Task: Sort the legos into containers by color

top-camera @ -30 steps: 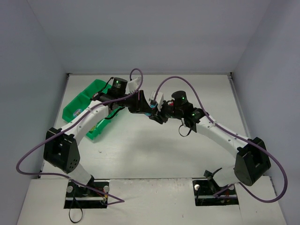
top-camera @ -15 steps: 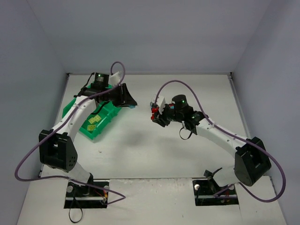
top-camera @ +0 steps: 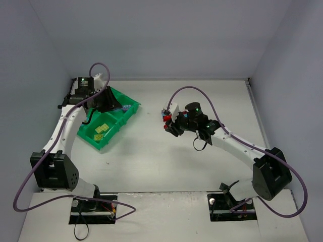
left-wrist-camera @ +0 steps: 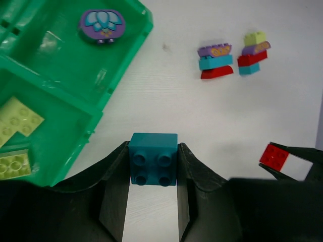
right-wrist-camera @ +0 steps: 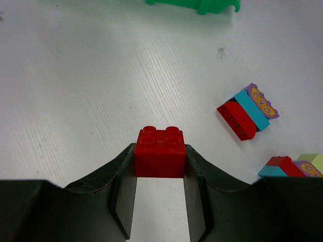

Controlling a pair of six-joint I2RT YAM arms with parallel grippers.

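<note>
Sorting: left gripper [left-wrist-camera: 153,174] clasps square teal plastic brick [left-wrist-camera: 153,157] for green plastic tray [left-wrist-camera: 65,50] at ten o'clock; right gripper [right-wrist-camera: 160,169] clasps square red plastic brick [right-wrist-camera: 160,151].

A white table [top-camera: 161,161], faintly streaked, fills the middle. Pale grey walls [top-camera: 161,40] close it in at nine, twelve and three o'clock. In the right wrist view, a dark speck [right-wrist-camera: 221,50] marks the table at one o'clock.

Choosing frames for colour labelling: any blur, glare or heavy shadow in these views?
Left wrist: sharp, teal brick clear, slight sheen on the green tray. Right wrist: sharp, red brick evenly lit. Top external: soft even light, faint shadows, fine detail lost.
</note>
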